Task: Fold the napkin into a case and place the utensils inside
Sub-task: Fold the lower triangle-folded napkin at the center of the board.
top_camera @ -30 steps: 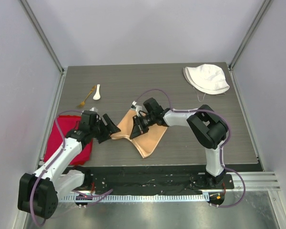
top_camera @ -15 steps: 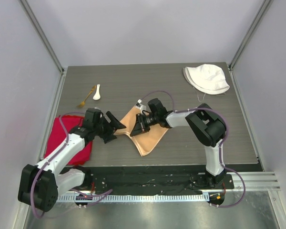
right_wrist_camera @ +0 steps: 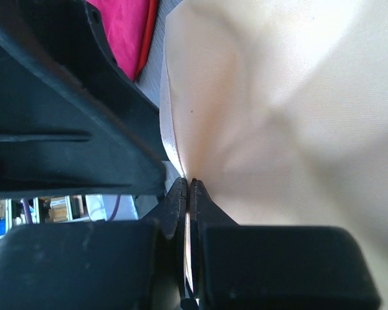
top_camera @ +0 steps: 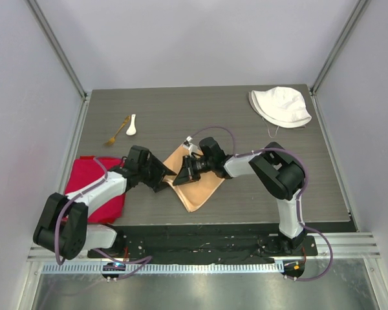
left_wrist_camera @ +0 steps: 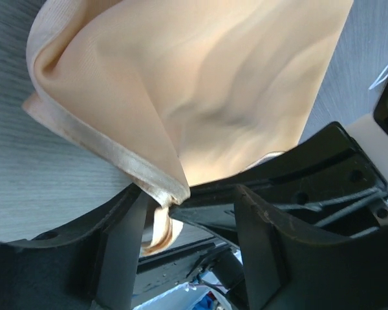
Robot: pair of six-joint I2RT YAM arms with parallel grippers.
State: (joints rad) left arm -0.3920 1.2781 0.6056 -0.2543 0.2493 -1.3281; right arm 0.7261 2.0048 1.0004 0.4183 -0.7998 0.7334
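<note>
1. Surroundings. The red cloth (top_camera: pixel 90 187) lies at the table's (top_camera: pixel 246 129) left near edge, and my left forearm passes over its corner. The white hat (top_camera: pixel 281 106) sits at the far right corner, well apart from the work. The napkin lies between the two.

2. Obstruction. Both wrists crowd one spot. In the right wrist view, my left arm's black body fills the left half and hides the table there.

3. Task item. The napkin (top_camera: pixel 197 184) lies at the table's centre, doubled into an uneven pointed shape, not yet a narrow rectangle. Its left edge is at my fingertips.

4. Hand state. My right gripper (right_wrist_camera: pixel 189 190) is pressed together, pinching the napkin's thin edge. My left gripper (left_wrist_camera: pixel 184 210) is spread, with the hemmed corner hanging between its fingers, not squeezed.

5. Utensils. The spoon (top_camera: pixel 131 126) and fork (top_camera: pixel 117 132) lie just beside each other at far left; whether they touch, I cannot tell.

6. Count. One napkin, one red cloth, one hat, one spoon, one fork.
</note>
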